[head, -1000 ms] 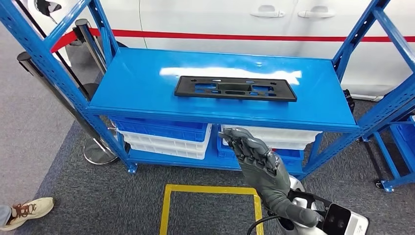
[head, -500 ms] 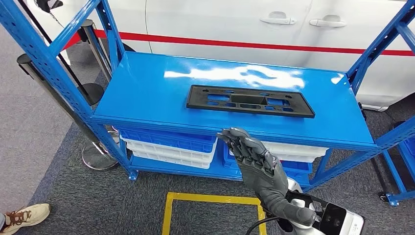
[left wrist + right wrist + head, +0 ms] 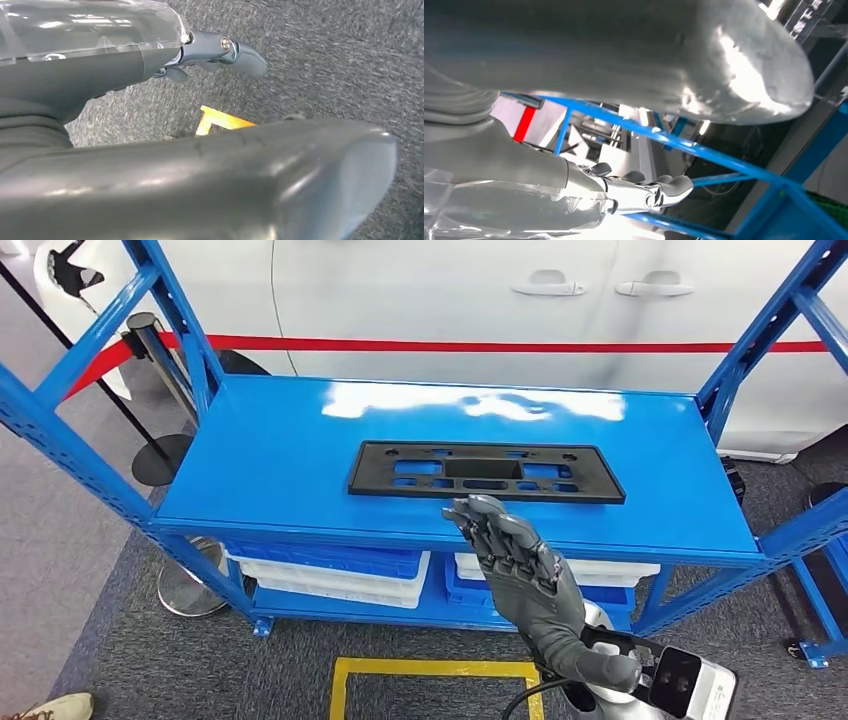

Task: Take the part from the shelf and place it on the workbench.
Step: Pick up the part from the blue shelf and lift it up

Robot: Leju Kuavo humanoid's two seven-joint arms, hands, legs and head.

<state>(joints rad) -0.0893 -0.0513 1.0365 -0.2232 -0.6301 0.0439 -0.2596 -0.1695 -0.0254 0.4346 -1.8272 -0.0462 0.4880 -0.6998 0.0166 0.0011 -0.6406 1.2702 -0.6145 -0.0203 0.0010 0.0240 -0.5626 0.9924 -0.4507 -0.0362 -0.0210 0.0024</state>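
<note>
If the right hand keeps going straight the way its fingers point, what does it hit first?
Probably the black part on the blue shelf; the right hand points at its near edge, though depth is unclear.

Right hand (image 3: 634, 192) seen close from behind, fingers extended and holding nothing, thick grey thumb (image 3: 634, 55) alongside; blue shelf beams (image 3: 704, 152) cross beyond the fingertips.
</note>
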